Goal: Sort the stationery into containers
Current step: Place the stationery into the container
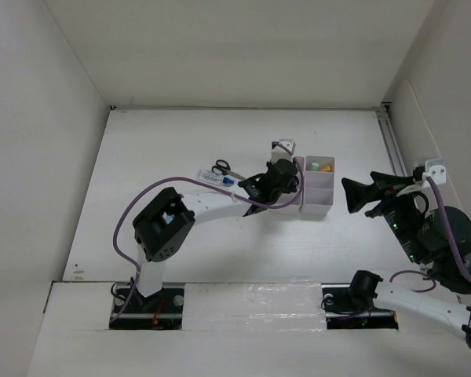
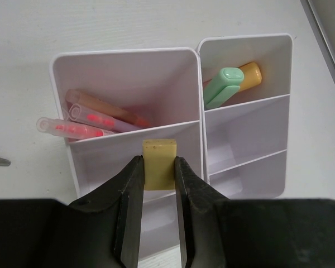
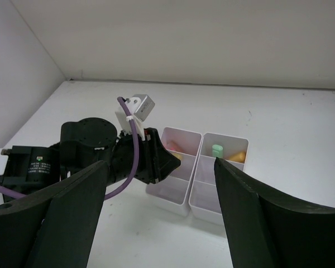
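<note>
Left wrist view gives us the plainest look: the left fingers (image 2: 131,201) are pinching a small pale-yellow block (image 2: 159,153) (an eraser, by its look). They hold it at the lower middle of the frame, over the middle compartment of the left column of the white organiser (image 2: 128,72). In the upper left compartment we see three pink and orange pens (image 2: 95,118) lying slantwise. In the upper right one a green highlighter (image 2: 223,86) lies against an orange highlighter (image 2: 250,75).

From the top external view, we find the organiser right of centre on the surface (image 1: 180,133). The black-handled scissors (image 1: 221,166) and a white blue-capped tube (image 1: 212,179) lie near each other just left of centre. The right fingers (image 3: 61,218) are spread wide at the right of that frame, apart from the organiser.
</note>
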`<state>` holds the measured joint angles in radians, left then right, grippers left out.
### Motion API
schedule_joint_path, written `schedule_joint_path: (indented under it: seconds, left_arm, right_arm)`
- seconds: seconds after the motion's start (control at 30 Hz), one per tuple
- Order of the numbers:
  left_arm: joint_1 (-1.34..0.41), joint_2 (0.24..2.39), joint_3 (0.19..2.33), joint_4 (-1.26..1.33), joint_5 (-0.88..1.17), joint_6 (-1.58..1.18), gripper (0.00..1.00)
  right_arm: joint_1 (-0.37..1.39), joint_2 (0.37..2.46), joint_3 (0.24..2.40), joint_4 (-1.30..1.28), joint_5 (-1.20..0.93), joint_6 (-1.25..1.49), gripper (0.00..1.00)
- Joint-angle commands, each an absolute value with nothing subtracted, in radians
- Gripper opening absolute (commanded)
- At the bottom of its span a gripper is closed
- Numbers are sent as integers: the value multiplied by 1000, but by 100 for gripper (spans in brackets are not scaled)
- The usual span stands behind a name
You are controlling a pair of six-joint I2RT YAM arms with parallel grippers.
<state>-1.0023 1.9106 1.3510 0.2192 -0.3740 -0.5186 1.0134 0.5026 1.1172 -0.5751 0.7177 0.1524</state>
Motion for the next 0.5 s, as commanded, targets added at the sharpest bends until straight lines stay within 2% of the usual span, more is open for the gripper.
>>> schedule_joint_path:
  seconds: [0.0, 0.07, 0.1, 0.13, 0.23, 0.37, 0.47]
  left_arm:
    - [-1008, 1896, 1401, 233, -394, -520, 15]
    - [-1008, 1896, 1401, 224, -394, -520, 21]
    - [-1008, 1896, 1401, 224, -403, -520, 21]
    - [-1008, 1896, 1401, 224, -403, -520, 26]
    - [-1008, 1896, 1401, 224, -403, -520, 30]
    - [-1008, 1882, 1390, 224, -403, -520, 44]
    - [-1008, 1861, 1379, 245, -393, -520, 46]
  right_arm:
    - [1005, 492, 1140, -540, 715, 132, 82]
    - [1005, 492, 1140, -540, 715, 132, 82]
    - [1005, 492, 1140, -540, 715, 132, 82]
    - [1005, 492, 1140, -540, 715, 132, 82]
    - [1005, 483, 1129, -529, 706, 132, 82]
    - [1005, 483, 1129, -529, 706, 123, 82]
    - [1005, 483, 1129, -520, 706, 123, 82]
